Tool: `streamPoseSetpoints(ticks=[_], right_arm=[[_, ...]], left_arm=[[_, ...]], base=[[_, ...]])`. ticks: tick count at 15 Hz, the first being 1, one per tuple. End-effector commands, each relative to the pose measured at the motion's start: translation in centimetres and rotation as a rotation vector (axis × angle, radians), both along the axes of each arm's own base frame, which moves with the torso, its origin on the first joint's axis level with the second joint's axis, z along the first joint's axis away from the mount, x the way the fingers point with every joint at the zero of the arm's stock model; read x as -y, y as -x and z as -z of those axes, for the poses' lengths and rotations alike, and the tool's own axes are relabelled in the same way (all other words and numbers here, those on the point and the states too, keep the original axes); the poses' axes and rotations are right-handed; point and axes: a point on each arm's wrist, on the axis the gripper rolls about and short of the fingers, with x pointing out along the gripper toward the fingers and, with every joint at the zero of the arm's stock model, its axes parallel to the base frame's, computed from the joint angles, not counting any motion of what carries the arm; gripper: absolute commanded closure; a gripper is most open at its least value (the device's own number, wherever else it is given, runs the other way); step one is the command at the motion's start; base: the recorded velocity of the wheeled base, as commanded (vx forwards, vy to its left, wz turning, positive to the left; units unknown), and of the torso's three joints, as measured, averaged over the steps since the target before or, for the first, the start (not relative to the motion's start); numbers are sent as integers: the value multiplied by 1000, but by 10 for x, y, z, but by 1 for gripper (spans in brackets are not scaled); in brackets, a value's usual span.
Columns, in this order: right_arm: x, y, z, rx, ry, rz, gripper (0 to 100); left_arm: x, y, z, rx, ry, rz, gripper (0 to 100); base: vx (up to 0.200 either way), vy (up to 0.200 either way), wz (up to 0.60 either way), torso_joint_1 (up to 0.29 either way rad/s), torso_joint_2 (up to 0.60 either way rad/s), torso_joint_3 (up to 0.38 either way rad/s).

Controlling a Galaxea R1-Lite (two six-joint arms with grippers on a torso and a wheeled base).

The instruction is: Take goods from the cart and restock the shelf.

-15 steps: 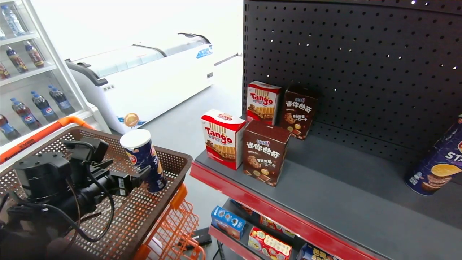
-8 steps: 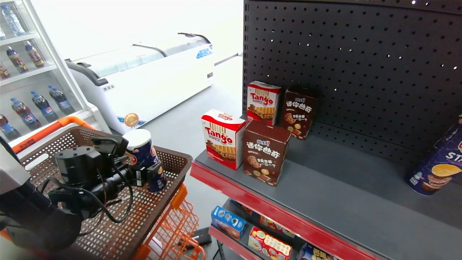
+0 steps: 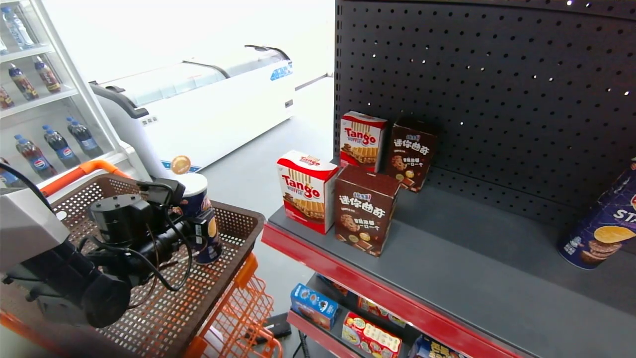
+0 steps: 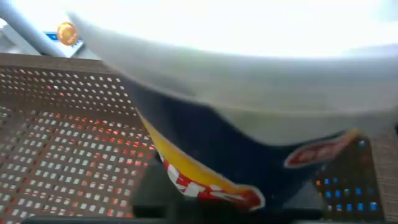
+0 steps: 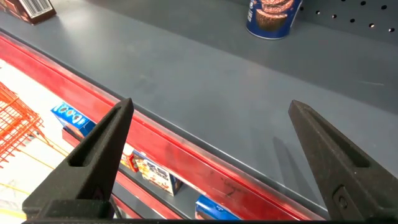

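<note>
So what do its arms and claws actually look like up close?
The left arm is mostly black, built from round, drum-shaped joints. It has one pale grey boxy section, and loose black cables loop along it. The left claw at its end is black too. The right claw has two matte black, wedge-shaped fingers that narrow toward their tips.

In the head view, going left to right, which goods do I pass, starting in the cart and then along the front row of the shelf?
cart chip can → front wafer box → front cookie box → shelf chip can at the far right. The two rear boxes overlap the front ones, so they are left out.
</note>
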Motion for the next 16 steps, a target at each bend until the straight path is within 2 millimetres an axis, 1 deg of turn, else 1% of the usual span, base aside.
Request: streamPoseSetpoints(ticks=[1,2,4,8,9,11,13,14,16], right_arm=[[0,0,0,0,0,-1,0],[0,0,0,0,0,-1,0],[0,0,0,0,0,-1,0],[0,0,0,0,0,-1,0],[0,0,0,0,0,-1,0],[0,0,0,0,0,-1,0],[0,0,0,0,0,-1,0],[0,0,0,0,0,-1,0],[0,0,0,0,0,-1,0]], left_arm=[[1,-1,1,-3,-29,0,100],[2,0,1,1,-34,3,100],[4,-1,-6,32,-36,9,100],[17,16,-48,147,-27,57,100],[22,27,-67,189,-23,77,100],[23,50,-93,183,-19,106,100],[25,73,-110,163,-14,122,100],[25,84,-115,153,-12,129,100],[40,101,-126,172,26,187,100]], base=[[0,0,0,0,0,0],[0,0,0,0,0,0],[0,0,0,0,0,0],[0,0,0,0,0,0],[0,0,0,0,0,0],[0,0,0,0,0,0],[0,0,0,0,0,0],[0,0,0,0,0,0],[0,0,0,0,0,0]])
